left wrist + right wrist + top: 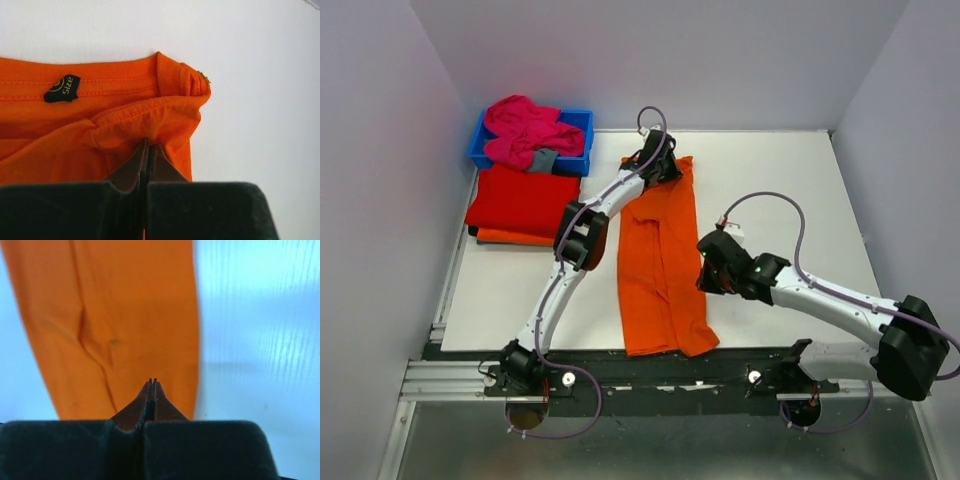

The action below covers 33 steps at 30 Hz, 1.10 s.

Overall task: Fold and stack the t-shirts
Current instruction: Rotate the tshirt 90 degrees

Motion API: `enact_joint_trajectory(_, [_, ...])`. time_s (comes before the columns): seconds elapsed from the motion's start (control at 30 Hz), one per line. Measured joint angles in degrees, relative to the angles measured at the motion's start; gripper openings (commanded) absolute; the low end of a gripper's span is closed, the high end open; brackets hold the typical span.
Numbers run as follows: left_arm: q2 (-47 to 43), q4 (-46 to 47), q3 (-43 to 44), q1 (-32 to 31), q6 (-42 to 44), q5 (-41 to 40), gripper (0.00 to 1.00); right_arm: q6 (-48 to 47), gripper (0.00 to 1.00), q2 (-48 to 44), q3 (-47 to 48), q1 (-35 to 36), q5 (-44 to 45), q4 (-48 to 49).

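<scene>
Only L-wrist: orange t-shirt (100, 130) size tag (62, 88)

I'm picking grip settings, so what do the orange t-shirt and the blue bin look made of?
The orange t-shirt looks like soft matte knit cloth, possibly cotton: stitched seams, a sewn label, limp creases. The blue bin looks like rigid smooth plastic: straight walls and an even rim.

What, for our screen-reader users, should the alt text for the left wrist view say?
The left pincer, shut, pinches a pucker of the orange t-shirt near its collar. A black size label sits inside the neckline, and the white table lies beyond.
</scene>
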Motion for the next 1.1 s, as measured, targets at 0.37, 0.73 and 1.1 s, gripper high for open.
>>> enact_joint_trajectory(0.37, [-14.69, 2.51, -10.95, 1.42, 4.31, 6.49, 0.10, -4.33, 0.01, 9.88, -0.15, -1.73, -4.37, -0.39])
enact_joint_trajectory(0.73, [-50.66, 6.71, -51.32, 1.57, 4.02, 6.49, 0.00, -9.29, 0.01, 22.91, 17.05, -12.39, -8.22, 1.36])
enact_joint_trajectory(1.1, [-59.65, 8.50, -84.00, 1.57, 1.09, 2.32, 0.00, -10.73, 0.01, 35.12, 27.93, -15.39, -10.95, 1.16])
